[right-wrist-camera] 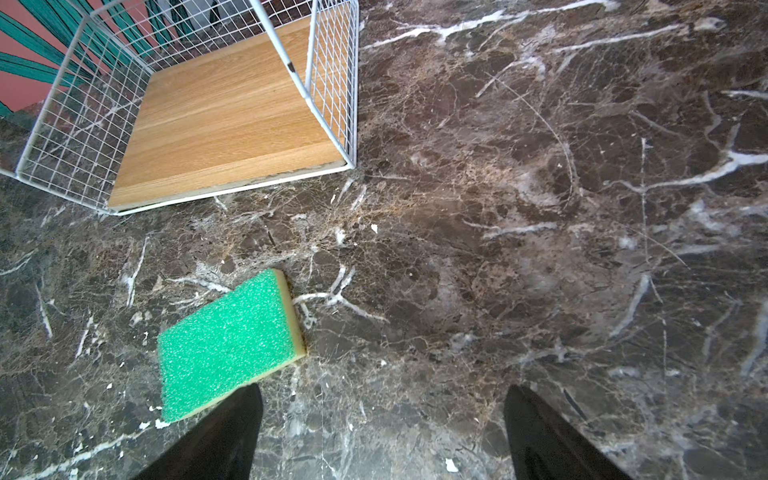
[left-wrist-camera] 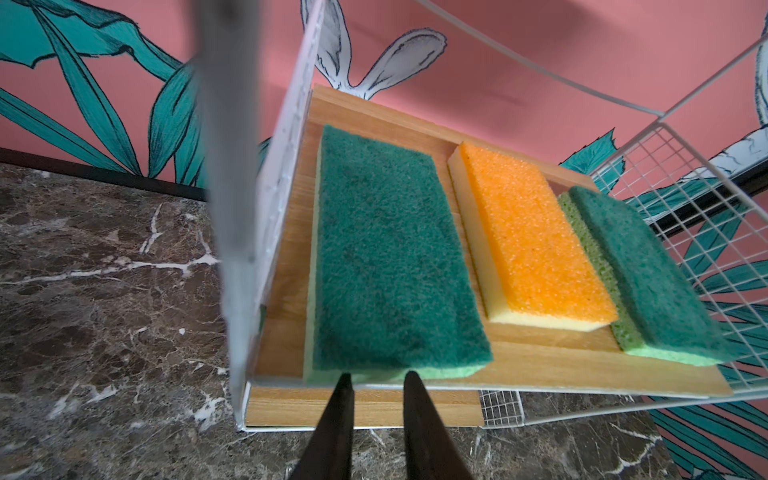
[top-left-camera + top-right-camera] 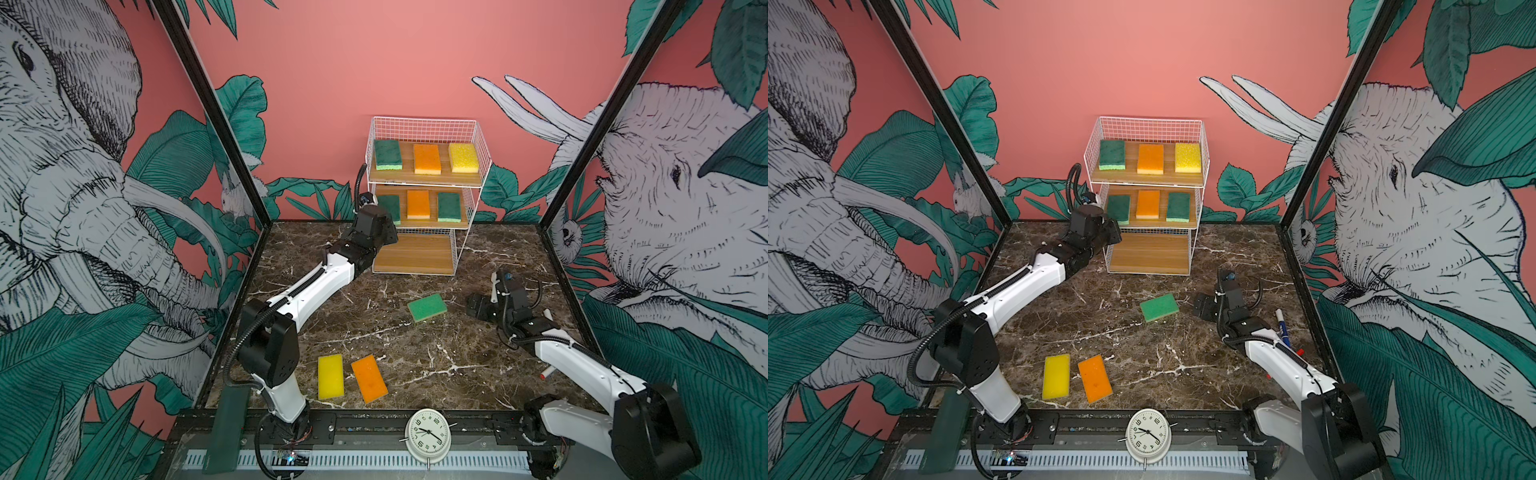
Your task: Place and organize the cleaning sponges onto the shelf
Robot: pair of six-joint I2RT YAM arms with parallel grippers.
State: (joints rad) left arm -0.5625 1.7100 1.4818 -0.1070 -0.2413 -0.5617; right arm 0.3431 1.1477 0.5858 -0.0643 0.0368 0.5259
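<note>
The shelf [image 3: 424, 124] stands at the back of the marble table. Its top board holds a green sponge [image 3: 388, 154], an orange one [image 3: 427, 159] and a yellow one [image 3: 463, 157]. On the middle board lie a green sponge [image 2: 390, 257], an orange one [image 2: 536, 245] and another green one [image 2: 648, 274]. The bottom board [image 3: 415, 253] is bare. My left gripper [image 2: 378, 375] is slightly open, its tips at the front edge of the middle board's left green sponge. Loose on the table lie a green sponge [image 1: 228, 340], a yellow one [image 3: 331, 377] and an orange one [image 3: 369, 378]. My right gripper [image 1: 382, 390] is open, just right of the loose green sponge.
A marker pen [image 3: 1282, 328] lies by the right arm near the table's right edge. A white alarm clock [image 3: 428, 434] stands on the front rail. Black frame posts and printed walls close in the sides and back.
</note>
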